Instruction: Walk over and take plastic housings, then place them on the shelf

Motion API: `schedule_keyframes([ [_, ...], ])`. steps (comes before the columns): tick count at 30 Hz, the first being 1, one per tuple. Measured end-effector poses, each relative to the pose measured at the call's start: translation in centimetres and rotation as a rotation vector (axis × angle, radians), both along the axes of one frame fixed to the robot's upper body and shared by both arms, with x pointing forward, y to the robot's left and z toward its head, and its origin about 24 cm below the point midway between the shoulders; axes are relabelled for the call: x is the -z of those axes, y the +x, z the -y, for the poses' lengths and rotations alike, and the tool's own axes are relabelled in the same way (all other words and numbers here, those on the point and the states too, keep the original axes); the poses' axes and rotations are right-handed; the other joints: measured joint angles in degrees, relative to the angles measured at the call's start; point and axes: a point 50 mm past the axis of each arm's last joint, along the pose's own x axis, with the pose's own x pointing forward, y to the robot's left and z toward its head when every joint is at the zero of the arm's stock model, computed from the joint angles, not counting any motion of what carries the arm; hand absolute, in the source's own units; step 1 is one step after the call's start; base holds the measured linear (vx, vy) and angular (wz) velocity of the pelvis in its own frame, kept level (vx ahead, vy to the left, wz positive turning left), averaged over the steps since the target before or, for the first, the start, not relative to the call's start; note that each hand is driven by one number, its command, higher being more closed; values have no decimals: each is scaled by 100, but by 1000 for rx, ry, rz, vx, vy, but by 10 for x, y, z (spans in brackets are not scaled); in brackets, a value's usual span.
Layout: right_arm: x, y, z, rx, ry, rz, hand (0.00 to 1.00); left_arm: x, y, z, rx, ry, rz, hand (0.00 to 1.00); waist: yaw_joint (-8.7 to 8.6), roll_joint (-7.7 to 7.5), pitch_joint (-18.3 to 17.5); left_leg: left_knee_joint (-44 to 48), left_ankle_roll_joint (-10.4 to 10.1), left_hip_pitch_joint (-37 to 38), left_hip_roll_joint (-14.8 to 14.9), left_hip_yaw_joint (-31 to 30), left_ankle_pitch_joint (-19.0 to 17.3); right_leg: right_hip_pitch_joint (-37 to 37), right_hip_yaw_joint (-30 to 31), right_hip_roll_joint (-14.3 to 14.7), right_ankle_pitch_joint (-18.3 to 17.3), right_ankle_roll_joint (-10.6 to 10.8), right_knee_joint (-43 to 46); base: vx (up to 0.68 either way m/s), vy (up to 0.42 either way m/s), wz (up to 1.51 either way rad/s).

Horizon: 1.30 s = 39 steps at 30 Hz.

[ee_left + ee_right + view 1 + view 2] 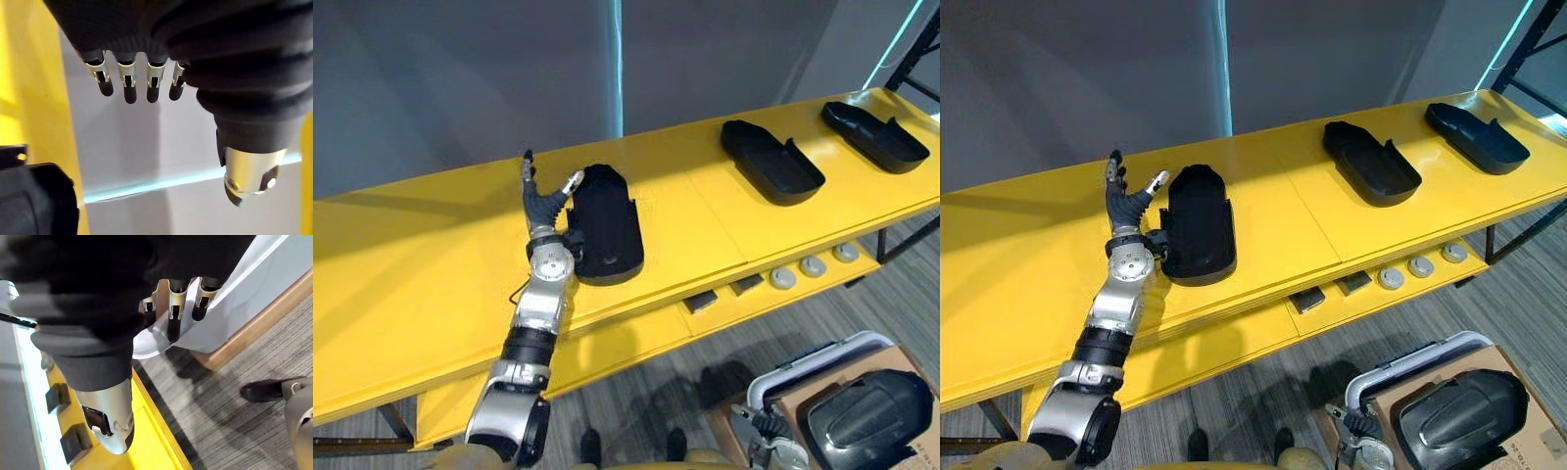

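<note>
**A:** How far along is the job looking?

**B:** Three black housings are lying on the top board of the yellow shelf [411, 274]. The first housing [607, 230] is sitting left of the middle, reaching towards the front edge. The second housing [771, 162] is lying further right, and the third housing [873, 135] is by the far right corner. I'm judging most of the placing as done.

**A:** What is the left hand doing?

**B:** The left hand [546, 211] is hovering just beside the first housing's left side, fingers straight and spread, gripping nothing. I can't tell whether the thumb is touching it.

**A:** What is left, then?

**B:** A fourth housing [867, 411] is sitting in a cardboard box [904, 356] on the floor, probably waiting its turn. The right hand [107, 416] is hanging low by the lower board, fingers loose and empty.

**A:** And the room?

**B:** A cyan light strip [617, 69] is glowing on a grey wall, and striped grey carpet [783, 323] is covering the floor. Round grey pieces [813, 266] and dark blocks [702, 302] are lying on the lower board.
</note>
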Motion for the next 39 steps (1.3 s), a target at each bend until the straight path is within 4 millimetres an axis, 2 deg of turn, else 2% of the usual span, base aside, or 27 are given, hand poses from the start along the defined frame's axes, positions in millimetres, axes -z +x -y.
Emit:
schedule_keyframes([
  [1, 1, -6, 2, 4, -5, -11, 0, 1, -10, 6, 16, 17, 18, 0, 117, -1, 0, -2, -1, 5, 8, -28, -1, -16, -21, -1, -54, -7, 88, -18, -11, 11],
  [2, 1, -8, 2, 4, -7, -13, 0, 0, -14, 8, 25, 33, 28, 0, 148, -1, 1, -3, -1, 3, 9, -42, -1, -17, -34, 0, -72, -9, 110, -15, -12, 10],
  [3, 2, -9, 3, 5, -9, -16, 0, 0, -18, 9, 32, 45, 37, 100, 172, -2, 1, -3, -1, -7, 10, -57, -1, -20, -46, 1, -94, -12, 139, -31, -17, 17],
  [4, 2, -15, 4, 8, -12, -27, 0, 2, -29, 13, 58, 77, 59, 100, 236, -5, 1, -28, -3, -37, 9, -117, -4, -18, -104, -3, -163, 10, 195, -28, -20, 19],
  [6, 3, -17, 4, 8, -13, -31, 0, 4, -37, 14, 69, 96, 64, 100, 248, -13, 5, -31, -4, -50, 10, -148, -4, -23, -136, -4, -189, 12, 221, -9, -15, 14],
  [12, 4, -18, 2, 5, -6, -38, 0, 46, -64, 13, 180, 224, -95, 100, 275, -82, -11, -13, -1, -8, 13, -128, -1, -41, -139, 21, -204, -6, 242, 26, -10, 0],
  [20, 4, -12, -5, -45, 1, -34, 0, 73, -66, 14, 279, 340, -209, 100, 262, -216, -95, -15, -5, -45, 65, 8, -2, -5, -96, 54, -61, -50, -20, -4, 1, -5],
  [29, 3, -4, -8, -74, 4, -16, 0, 107, -69, 29, 368, 436, -336, 100, 238, -214, -100, -6, -6, -45, 105, 158, -2, 10, 30, 114, 104, -72, -243, -9, -9, -10],
  [39, 2, 1, -8, -84, -2, -6, 0, 109, -53, 41, 403, 514, -336, 100, 228, -209, -103, -32, -9, -47, 93, 169, 2, 15, 42, 107, 153, -51, -313, -8, -1, -2],
])
